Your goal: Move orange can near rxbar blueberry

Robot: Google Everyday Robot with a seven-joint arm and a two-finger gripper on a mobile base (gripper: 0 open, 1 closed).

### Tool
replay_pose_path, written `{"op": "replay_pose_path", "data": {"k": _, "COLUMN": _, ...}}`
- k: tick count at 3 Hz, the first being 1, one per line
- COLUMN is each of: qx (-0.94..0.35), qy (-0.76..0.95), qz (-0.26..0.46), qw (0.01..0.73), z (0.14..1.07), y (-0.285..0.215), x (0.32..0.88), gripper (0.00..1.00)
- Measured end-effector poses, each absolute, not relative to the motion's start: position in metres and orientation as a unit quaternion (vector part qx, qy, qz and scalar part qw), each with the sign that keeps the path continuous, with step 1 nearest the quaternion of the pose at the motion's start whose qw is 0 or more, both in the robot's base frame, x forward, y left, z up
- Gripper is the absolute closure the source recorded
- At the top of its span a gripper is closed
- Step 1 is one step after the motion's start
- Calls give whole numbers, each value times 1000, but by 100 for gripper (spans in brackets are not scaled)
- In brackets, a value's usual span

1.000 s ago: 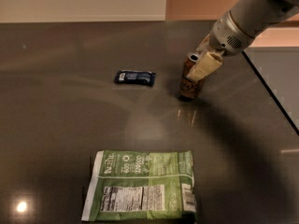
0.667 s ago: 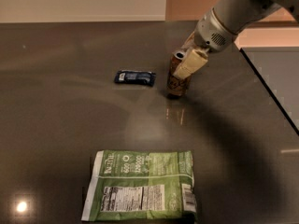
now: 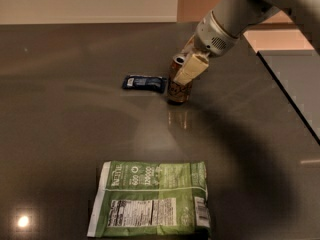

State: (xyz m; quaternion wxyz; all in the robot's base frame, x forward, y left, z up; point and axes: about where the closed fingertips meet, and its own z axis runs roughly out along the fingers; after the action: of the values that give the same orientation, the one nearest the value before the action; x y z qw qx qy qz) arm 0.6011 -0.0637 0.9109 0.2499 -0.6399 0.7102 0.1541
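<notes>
The orange can (image 3: pixel 177 90) stands upright on the dark table, just right of the rxbar blueberry (image 3: pixel 144 82), a small flat dark blue wrapper lying flat. My gripper (image 3: pixel 186 66) reaches down from the upper right and is shut on the can's upper half. One pale finger (image 3: pixel 191 68) crosses the can's front; the other is behind it. The can's base touches or sits just above the table top.
A large green bag (image 3: pixel 151 198) with a white nutrition label lies flat near the front of the dark table (image 3: pixel 65 129). The table's right edge (image 3: pixel 287 101) runs diagonally at the right. A light reflection (image 3: pixel 22 221) shows at the front left.
My gripper has carried the orange can to the left, from well right of the blue bar to right beside it.
</notes>
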Motion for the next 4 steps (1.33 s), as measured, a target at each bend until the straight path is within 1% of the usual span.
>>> {"op": "replay_pose_path", "data": {"k": 1, "qx": -647, "qy": 704, "qz": 153, "qw": 250, "z": 906, "y": -54, "x": 604, "gripper": 82}}
{"op": "replay_pose_path", "data": {"k": 4, "qx": -660, "qy": 694, "qz": 154, "qw": 243, "z": 896, "y": -42, "x": 609, "gripper": 12}}
